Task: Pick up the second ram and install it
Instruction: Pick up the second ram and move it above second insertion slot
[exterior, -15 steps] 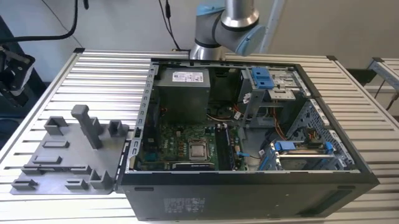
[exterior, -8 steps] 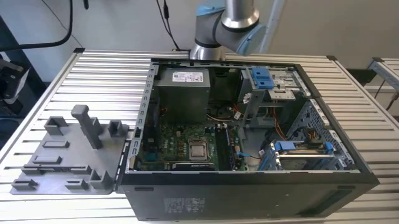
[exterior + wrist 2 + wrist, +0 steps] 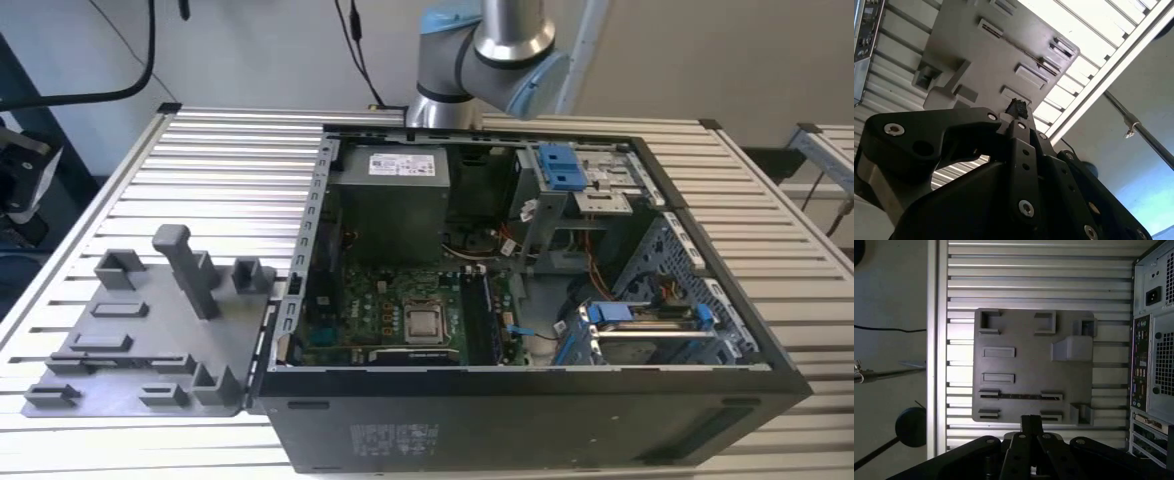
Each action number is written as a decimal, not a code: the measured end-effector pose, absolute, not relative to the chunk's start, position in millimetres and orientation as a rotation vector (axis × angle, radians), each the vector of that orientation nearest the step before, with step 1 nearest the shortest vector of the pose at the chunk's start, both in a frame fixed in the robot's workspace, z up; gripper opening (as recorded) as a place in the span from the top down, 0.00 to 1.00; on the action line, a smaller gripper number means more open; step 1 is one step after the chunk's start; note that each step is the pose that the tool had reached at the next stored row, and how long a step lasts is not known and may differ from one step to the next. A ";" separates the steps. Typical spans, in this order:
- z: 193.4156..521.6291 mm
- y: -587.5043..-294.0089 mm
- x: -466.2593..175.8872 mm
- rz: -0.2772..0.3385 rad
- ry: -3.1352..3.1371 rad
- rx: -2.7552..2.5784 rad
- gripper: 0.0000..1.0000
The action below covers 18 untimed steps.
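The gripper (image 3: 1031,420) hangs over the grey tray (image 3: 1026,365) with its fingers pinched together and nothing between them. It is well apart from the second ram (image 3: 1019,396), which stands on its thin edge across 1 pair of slotted clips (image 3: 988,392) on that tray. In the exterior view the tray lies on the slatted table (image 3: 200,160), just beside the open computer case (image 3: 534,420), on the exterior view's left of it. The count: 1 arm (image 3: 501,40), 1 gripper, 1 tray, 1 case, 2 pairs of slotted clips, and 1 stick that I can make out on the tray. Now the hazards, as I judge them. Fingers this narrow would land on top of that thin edge instead of either side of it. An off-centre pinch could tilt the stick and wedge it in the clips. Inside the case the loose cables crowd the board, so a stick held crooked could snag or miss its slot.
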<state>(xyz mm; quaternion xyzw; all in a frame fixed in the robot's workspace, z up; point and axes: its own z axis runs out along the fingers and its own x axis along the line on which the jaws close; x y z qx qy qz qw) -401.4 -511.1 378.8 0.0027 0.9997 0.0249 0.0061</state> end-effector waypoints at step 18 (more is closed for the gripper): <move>378.8 -510.7 -401.3 0.069 3.128 -0.132 0.89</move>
